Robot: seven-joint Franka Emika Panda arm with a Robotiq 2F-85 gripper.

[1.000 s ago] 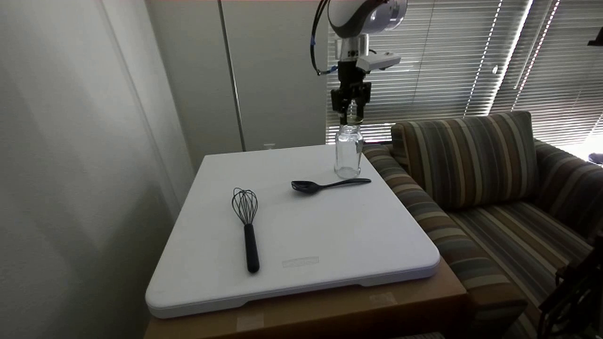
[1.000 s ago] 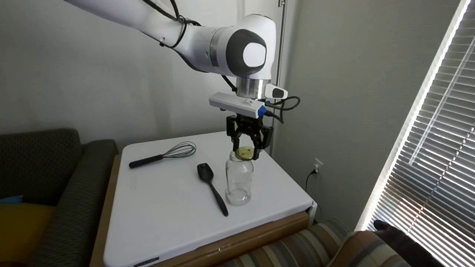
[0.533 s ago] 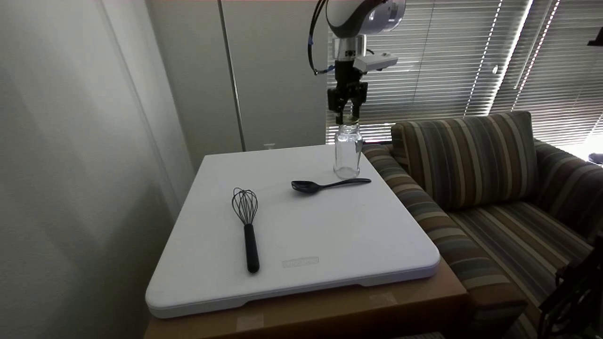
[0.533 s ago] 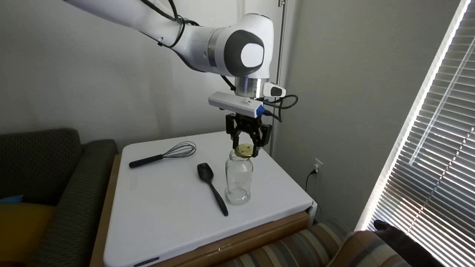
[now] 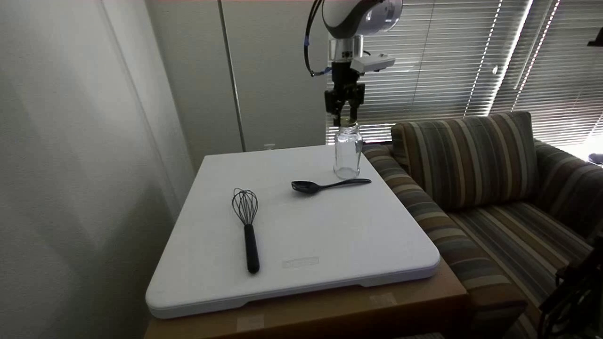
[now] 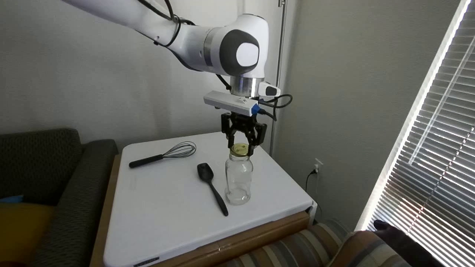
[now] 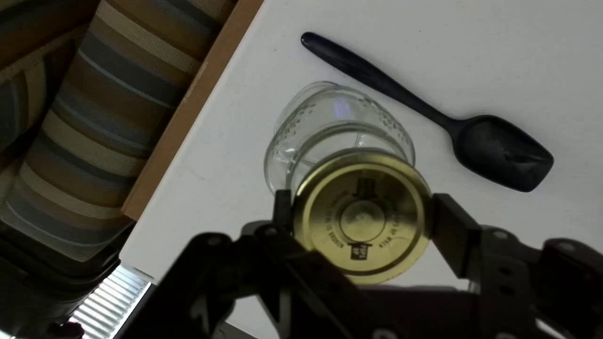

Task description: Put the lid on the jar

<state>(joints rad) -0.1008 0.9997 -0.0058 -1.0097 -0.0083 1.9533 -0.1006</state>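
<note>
The gold round lid (image 6: 240, 149) is held level between the fingertips of my gripper (image 6: 241, 150), right at the mouth of the clear glass jar (image 6: 238, 180). In the wrist view both fingers of the gripper (image 7: 362, 213) touch opposite edges of the lid (image 7: 362, 221). Part of the rim and shoulder of the jar (image 7: 339, 108) shows past the lid's edge there. The jar stands upright, and its top also shows just below the lid in an exterior view (image 5: 347, 150). I cannot tell whether the lid touches the rim.
A black spoon (image 6: 212, 187) lies close beside the jar, its handle end near the jar's base. A black-handled whisk (image 6: 163, 156) lies farther off on the white table (image 6: 163, 215). A striped armchair (image 5: 461, 160) adjoins the table edge near the jar.
My gripper has carried the lid leftward in both exterior views, from slightly off centre to more squarely over the jar's mouth. The jar has hardly moved. The spoon and whisk are unchanged.
</note>
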